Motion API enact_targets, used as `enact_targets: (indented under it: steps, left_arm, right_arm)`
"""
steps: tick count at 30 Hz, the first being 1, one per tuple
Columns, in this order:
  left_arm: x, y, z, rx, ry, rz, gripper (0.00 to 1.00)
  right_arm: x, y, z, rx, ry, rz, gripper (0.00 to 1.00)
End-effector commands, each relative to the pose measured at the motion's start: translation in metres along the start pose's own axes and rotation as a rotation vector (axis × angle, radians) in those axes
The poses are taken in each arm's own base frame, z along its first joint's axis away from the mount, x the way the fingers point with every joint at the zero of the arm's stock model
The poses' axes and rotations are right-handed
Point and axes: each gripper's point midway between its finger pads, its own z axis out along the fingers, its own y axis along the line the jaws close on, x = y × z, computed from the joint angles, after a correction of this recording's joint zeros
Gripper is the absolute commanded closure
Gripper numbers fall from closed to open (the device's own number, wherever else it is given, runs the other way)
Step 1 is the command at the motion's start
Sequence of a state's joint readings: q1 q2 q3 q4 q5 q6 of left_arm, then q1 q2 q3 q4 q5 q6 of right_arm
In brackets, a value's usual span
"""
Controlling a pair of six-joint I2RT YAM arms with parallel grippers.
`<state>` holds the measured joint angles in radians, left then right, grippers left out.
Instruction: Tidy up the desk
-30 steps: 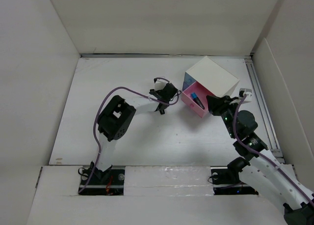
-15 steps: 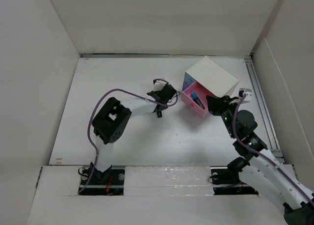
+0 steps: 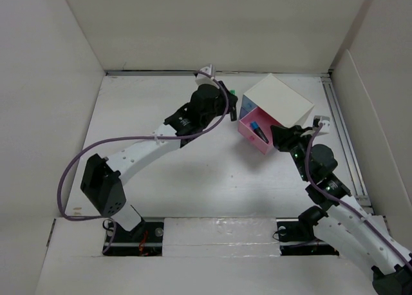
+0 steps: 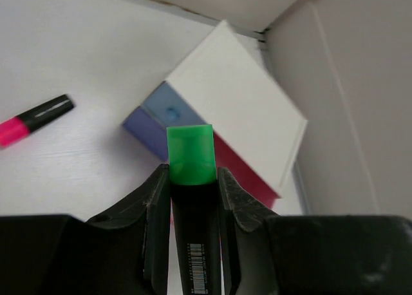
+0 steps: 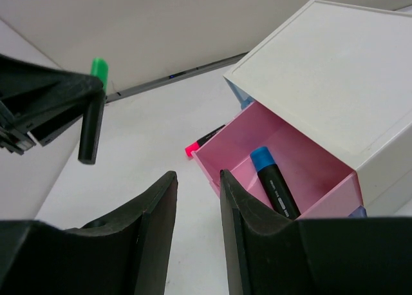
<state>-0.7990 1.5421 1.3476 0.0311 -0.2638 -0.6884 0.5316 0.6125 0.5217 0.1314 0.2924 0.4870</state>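
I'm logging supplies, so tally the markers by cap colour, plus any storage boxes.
Green marker: 1
Blue marker: 1
Pink marker: 1
Drawer box: 1
Total: 4

Top external: fixed high above the near edge of the desk (image 3: 193, 185), looking down from afar. The drawer box (image 3: 278, 103) sits right of centre. Left wrist: raised to the left of the box, looking down at it from near, with a green marker (image 4: 190, 154) directly ahead. Right wrist: low and close before the box's open pink drawer (image 5: 309, 172), facing the far wall. All views share the box; both wrist views share the marker.
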Motion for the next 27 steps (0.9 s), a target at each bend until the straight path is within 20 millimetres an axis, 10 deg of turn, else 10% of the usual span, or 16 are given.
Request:
enact_targets:
  steps: [1, 6, 15, 27]
  left_arm:
    - [0.003, -0.053, 0.013, 0.167, 0.016, -0.056, 1.00]
    - [0.024, -0.092, 0.038, 0.241, 0.062, -0.055, 1.00]
    - [0.058, -0.091, 0.077, 0.226, 0.130, -0.048, 0.95]
    - [0.063, -0.088, 0.075, 0.236, 0.139, -0.034, 0.46]
  right_arm:
    - [-0.019, 0.009, -0.003, -0.027, -0.060, 0.023, 0.61]
    - [-0.022, 0.011, -0.007, -0.036, -0.070, 0.028, 0.61]
    - [-0.022, 0.010, -0.006, -0.032, -0.069, 0.028, 0.61]
    - [-0.018, 0.009, -0.003, -0.028, -0.058, 0.024, 0.61]
